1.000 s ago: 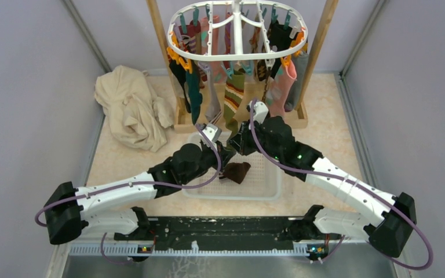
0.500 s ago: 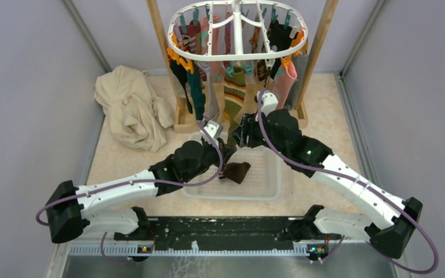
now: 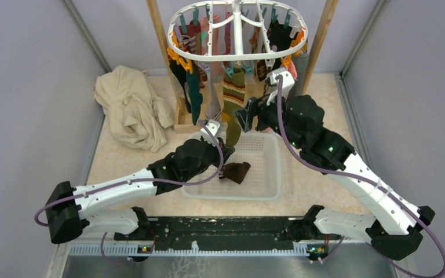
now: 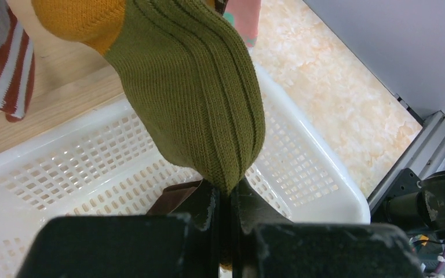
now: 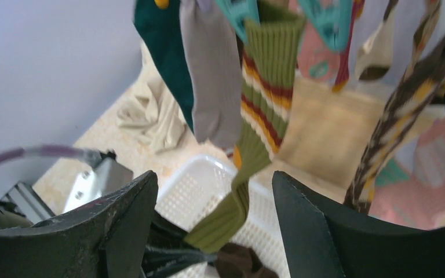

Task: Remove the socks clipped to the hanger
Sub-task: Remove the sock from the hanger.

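Olive striped sock [image 4: 197, 104] hangs clipped on hanger [image 3: 237, 57] | left gripper [image 4: 226, 202] pinches its toe above basket [image 3: 249, 196] | right gripper [image 5: 213, 179] spread wide, empty

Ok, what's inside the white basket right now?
In the basket, one dark brown sock lies on the mesh floor. The left gripper, shut on the olive striped sock, hangs above; the left arm hides its left side.

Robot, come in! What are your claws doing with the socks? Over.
Left claw shut on green striped sock, at the toe. Right claw open, below its teal clip. Sock clipped to hanger. Grey sock hangs close beside.
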{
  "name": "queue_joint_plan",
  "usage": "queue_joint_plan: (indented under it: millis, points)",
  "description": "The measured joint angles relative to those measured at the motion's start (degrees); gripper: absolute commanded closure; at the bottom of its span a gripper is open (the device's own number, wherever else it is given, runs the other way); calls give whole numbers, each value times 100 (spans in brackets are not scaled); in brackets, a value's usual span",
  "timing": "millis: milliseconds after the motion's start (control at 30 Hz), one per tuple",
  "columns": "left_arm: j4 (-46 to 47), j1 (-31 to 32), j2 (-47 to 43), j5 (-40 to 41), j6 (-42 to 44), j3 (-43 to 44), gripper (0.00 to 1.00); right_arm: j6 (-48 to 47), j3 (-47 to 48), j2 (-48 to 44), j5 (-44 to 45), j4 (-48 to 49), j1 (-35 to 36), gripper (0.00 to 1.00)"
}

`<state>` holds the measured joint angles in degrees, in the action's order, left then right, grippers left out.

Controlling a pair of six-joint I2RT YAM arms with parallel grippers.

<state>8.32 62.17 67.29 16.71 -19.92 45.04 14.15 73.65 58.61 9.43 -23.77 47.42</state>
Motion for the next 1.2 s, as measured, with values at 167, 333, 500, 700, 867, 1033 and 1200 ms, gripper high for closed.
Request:
queue_joint_plan:
  millis: [167,333,500,700,867,1033,1200]
  points:
    - [-433,0,-55,98,-87,289,100,-387,651,358,-2,385,0,28]
    - [-1021,0,-55,216,-153,861,100,-678,1443,975,-17,531,0,35]
    - [-1320,0,-55,269,-190,1172,99,-892,2190,1563,-28,533,0,40]
    - [-1781,0,-55,280,-245,1495,99,-1019,2610,1954,35,476,0,41]
    - [-2024,0,-55,278,-302,1720,97,-1078,2704,2109,129,358,0,44]
    - [-2197,0,-101,273,-348,1816,97,-1150,2767,2214,306,271,0,44]
    - [-2306,0,-210,236,-378,1895,97,-1270,2804,2308,516,269,0,44]
